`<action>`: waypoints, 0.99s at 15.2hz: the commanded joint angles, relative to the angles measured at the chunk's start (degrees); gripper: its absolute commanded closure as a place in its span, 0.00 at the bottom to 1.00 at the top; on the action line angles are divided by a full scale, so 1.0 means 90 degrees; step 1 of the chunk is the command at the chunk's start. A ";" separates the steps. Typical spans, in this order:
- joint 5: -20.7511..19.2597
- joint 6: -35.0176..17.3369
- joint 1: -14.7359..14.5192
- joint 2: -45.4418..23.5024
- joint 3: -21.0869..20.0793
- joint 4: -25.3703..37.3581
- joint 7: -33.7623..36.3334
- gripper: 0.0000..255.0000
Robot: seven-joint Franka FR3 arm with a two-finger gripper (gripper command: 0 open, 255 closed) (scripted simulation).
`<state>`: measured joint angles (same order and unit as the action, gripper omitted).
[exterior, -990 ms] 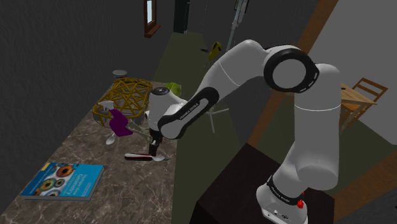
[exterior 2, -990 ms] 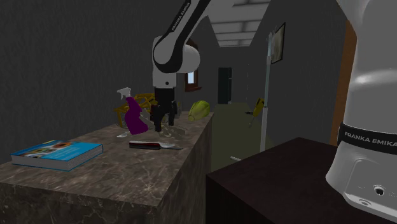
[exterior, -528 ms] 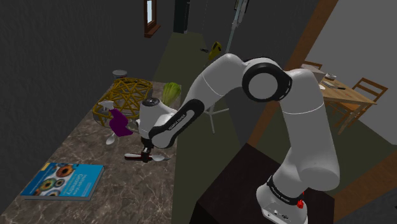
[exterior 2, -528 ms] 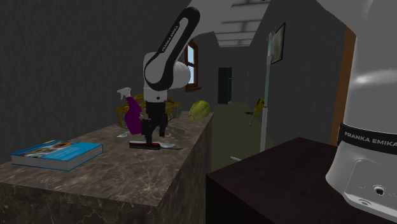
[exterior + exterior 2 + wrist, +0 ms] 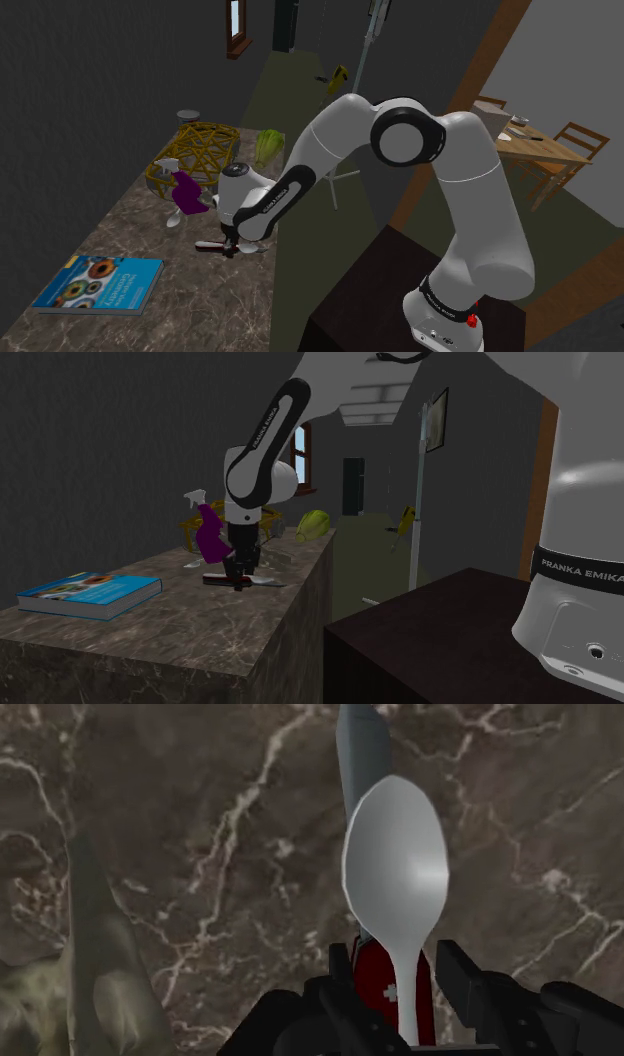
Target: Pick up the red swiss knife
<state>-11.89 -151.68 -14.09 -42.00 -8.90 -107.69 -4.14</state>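
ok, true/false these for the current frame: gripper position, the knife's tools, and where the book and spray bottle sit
1. The black gripper is down at the red swiss knife on the brown marble counter. True.
2. The knife is folded shut. False: a silver spoon lies on top of it and a grey blade sticks out of its red handle.
3. The blue-covered book lies under the knife. False: the book lies apart from the knife, further along the counter toward the second exterior view's left.
4. The purple spray bottle sits close by the yellow woven basket. True.
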 commanded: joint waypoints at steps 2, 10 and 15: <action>-0.0009 -0.0027 0.0002 -0.0055 0.0037 0.0026 0.0016 1.00; 0.0017 0.0066 0.0045 0.0112 0.0000 -0.0049 -0.0015 1.00; 0.0089 0.0320 0.0108 0.0479 -0.0083 -0.0164 -0.0064 1.00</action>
<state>-11.25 -149.43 -13.25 -38.31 -9.48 -109.17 -4.58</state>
